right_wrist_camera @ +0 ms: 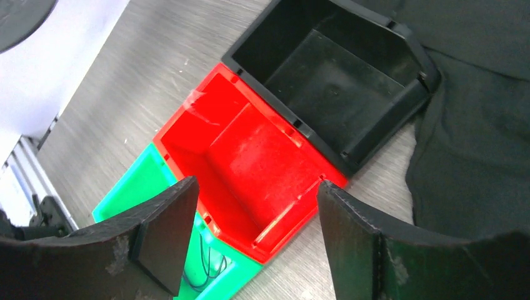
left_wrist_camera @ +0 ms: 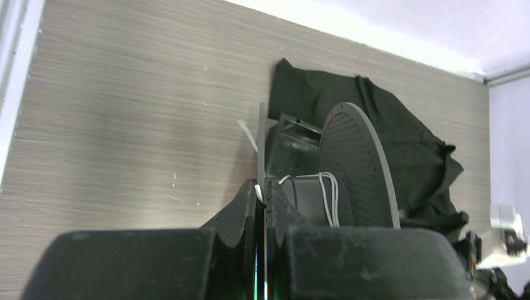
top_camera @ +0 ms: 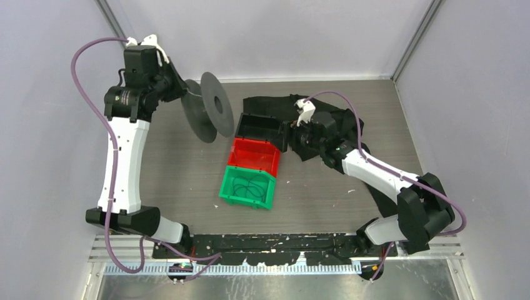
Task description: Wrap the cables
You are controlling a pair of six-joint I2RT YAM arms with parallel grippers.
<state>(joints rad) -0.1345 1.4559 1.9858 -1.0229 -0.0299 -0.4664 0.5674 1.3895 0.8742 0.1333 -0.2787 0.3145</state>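
Across our grey wood-grain table (top_camera: 187, 187), a crumpled black cloth (left_wrist_camera: 412, 150) lies far right. The dark grey plastic reel with two round flanges (top_camera: 209, 109) is held up at the far left by one thin flange only. We judge it could twist or slip in that pinch, slackening the turns. The left gripper (left_wrist_camera: 264, 194), on an arm reared tall, is clamped on that flange. The right gripper (right_wrist_camera: 256, 187), on an arm stretched low, hovers spread wide above the red plastic bin (right_wrist_camera: 250, 162). The thin white cord (left_wrist_camera: 328, 197) sits wound round the reel's hub, seemingly only a few turns.
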